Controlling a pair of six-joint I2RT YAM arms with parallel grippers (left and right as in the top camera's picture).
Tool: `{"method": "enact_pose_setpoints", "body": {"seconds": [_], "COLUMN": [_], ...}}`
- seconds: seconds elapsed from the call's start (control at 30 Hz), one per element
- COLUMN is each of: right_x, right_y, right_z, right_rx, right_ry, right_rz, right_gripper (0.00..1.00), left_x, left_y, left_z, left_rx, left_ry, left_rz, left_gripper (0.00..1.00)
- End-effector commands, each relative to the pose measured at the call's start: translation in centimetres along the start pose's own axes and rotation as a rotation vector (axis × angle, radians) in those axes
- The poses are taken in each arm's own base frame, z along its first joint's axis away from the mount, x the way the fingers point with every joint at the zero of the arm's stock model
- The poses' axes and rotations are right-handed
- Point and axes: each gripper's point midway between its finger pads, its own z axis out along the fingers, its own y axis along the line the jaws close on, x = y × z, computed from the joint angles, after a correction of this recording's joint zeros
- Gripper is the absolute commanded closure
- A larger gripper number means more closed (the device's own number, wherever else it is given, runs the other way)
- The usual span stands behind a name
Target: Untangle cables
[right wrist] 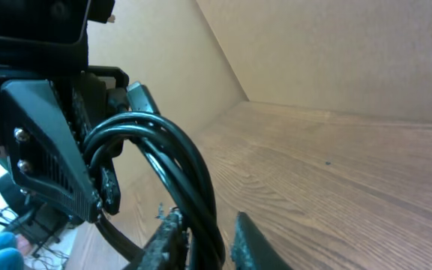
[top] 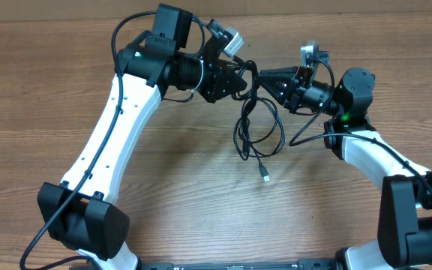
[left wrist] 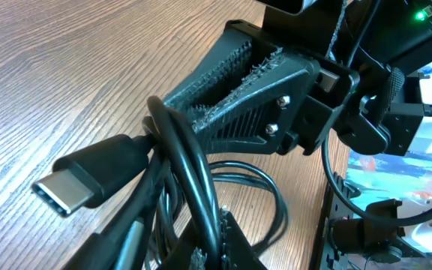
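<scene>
Cables (top: 251,81): thin, glossy black cords, several strands gathered into one bundle that is held up off the table (top: 193,202) between the two grippers, toward the far middle of the wood-grain surface.

Overhead: below the gather point the strands fall into loose, overlapping oval loops that hang in the air. One free end trails toward the near edge and finishes in a small plug (top: 265,176), dangling in the air below the loops.

Left wrist view: the cables (left wrist: 190,169) arch over one another in a tight curve. A flat oval-mouthed connector (left wrist: 72,185) with a stubby black housing sticks out of the bundle to the left, above the wood. A further loop hangs in the air behind it.

Left gripper (top: 244,75): fingers pressed together on the cables, which run down into its jaws at the bottom of its own camera view.

Right gripper (top: 264,76): its ribbed fingers (left wrist: 235,94) taper to the bundle from the opposite side. In its own wrist view the cables (right wrist: 175,154) curve down between its two fingertips (right wrist: 169,236). The jaws stand narrow, one finger touches the strands, and a sliver of gap shows at the other. Whether the pinch is firm I cannot tell.
</scene>
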Motion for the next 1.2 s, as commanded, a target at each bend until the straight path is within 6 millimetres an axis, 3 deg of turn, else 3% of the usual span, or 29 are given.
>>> {"method": "enact_pose_setpoints", "body": {"seconds": [0.0,0.1,0.2,0.33,0.43,0.63,0.73,0.87,1.17], "right_x": [-0.9,-0.9,-0.7,-0.6,-0.6,-0.5,-0.5,-0.5,-0.2], "right_y": [0.7,0.7,0.6,0.9,0.9,1.0,1.0,0.9,0.7], "right_z": [0.1,0.1,0.1,0.1,0.1,0.1,0.1,0.1,0.1], "right_rx": [-0.009,-0.007,-0.005,-0.021,-0.021,-0.028,-0.027,-0.023,-0.015], "right_ry": [-0.014,-0.013,-0.007,0.002,0.003,0.006,0.006,0.004,0.013], "right_rz": [-0.033,-0.03,-0.02,-0.021,-0.02,-0.021,-0.021,-0.019,0.002], "right_gripper": [0.88,0.96,0.94,0.58,0.55,0.59,0.78,0.96,0.96], "left_x": [-0.5,-0.5,-0.5,-0.5,-0.5,-0.4,-0.4,-0.4,-0.3], "left_y": [-0.6,-0.4,-0.5,-0.5,-0.8,-1.8,-2.1,-2.2,-1.0], "left_z": [0.0,0.0,0.0,0.0,0.2,0.9,1.2,1.3,1.3], "left_rx": [0.026,0.017,0.018,0.02,0.028,0.047,0.052,0.054,-0.017], "left_ry": [-0.011,-0.01,-0.009,-0.01,-0.008,0.007,0.009,0.009,0.013], "left_rz": [-0.006,-0.023,-0.023,-0.042,-0.039,-0.024,-0.014,-0.011,-0.017], "left_gripper": [0.96,0.96,0.96,0.96,0.96,0.96,0.96,0.96,0.96]}}
